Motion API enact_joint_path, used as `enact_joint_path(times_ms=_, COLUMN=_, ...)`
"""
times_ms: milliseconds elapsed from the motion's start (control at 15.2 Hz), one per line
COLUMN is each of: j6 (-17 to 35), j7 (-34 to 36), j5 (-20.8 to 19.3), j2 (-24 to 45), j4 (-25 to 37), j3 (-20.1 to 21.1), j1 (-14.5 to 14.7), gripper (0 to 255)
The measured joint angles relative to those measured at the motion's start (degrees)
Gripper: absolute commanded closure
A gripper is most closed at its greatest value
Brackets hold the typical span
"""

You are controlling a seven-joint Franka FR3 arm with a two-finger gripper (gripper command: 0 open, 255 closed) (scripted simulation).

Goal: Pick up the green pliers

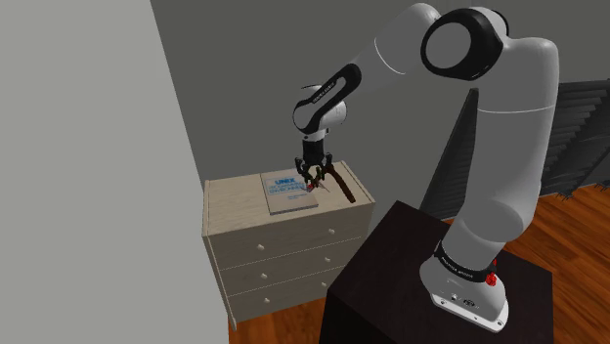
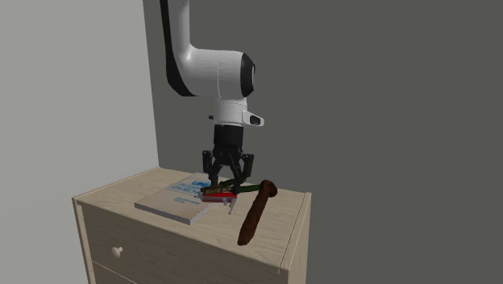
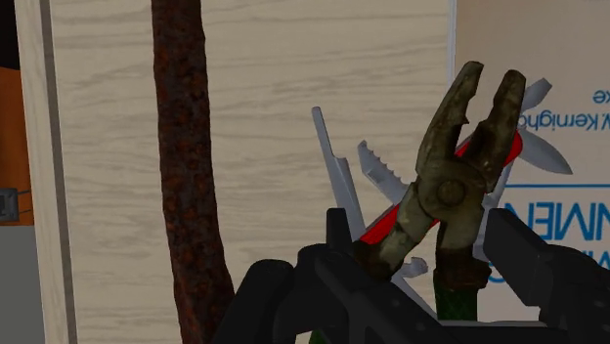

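Observation:
The pliers (image 3: 456, 161) have a rusty, dull metal head and dark green handles. My gripper (image 3: 425, 249) is shut on them just behind the pivot. The head sticks out past the fingers and its jaws stand slightly apart. In the second exterior view the gripper (image 2: 228, 185) points straight down, low over the wooden dresser top (image 2: 121, 194), with the pliers (image 2: 243, 189) between its fingers. In the shoulder view the gripper (image 1: 315, 179) hangs over the middle of the dresser top. I cannot tell whether the pliers touch the top.
A red multi-tool (image 3: 371, 176) with fanned blades lies under the pliers, partly on a blue and white book (image 2: 173, 202). A rusty brown hammer (image 2: 254, 214) lies beside the gripper, toward the dresser's edge. A grey wall stands behind the dresser.

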Motion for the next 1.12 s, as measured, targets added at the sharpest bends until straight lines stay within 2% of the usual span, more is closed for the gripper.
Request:
enact_joint_path(times_ms=594, j6=-0.24, j7=0.03, j5=-0.02, j2=-0.31, j4=-0.06, j3=-0.01, j1=0.00, gripper=255)
enact_joint_path(times_ms=1122, j6=-5.04, j7=0.59, j5=-0.41, j2=-4.05, j4=1.04, j3=-0.12, j1=0.05, gripper=255)
